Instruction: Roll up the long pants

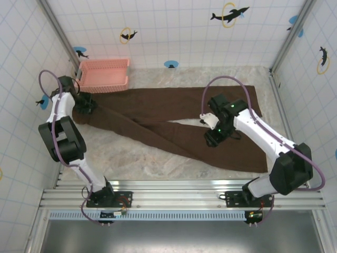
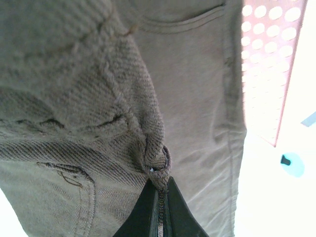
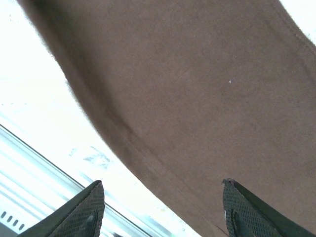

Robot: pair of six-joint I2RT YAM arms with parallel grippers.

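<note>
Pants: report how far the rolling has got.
Done: nothing rolled; the pants lie spread out on the table, legs splayed. In hand: the left gripper pinches a fold at the waist end; the right gripper hangs open over one leg. Left: the entire roll.

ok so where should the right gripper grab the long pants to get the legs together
Probably the near leg's outer edge, approached from above about mid-leg. The long pants lie flat with the legs splayed. The left gripper is shut on a fold at the waist, so that end is pinned. The right gripper hangs open over that leg's edge.
</note>
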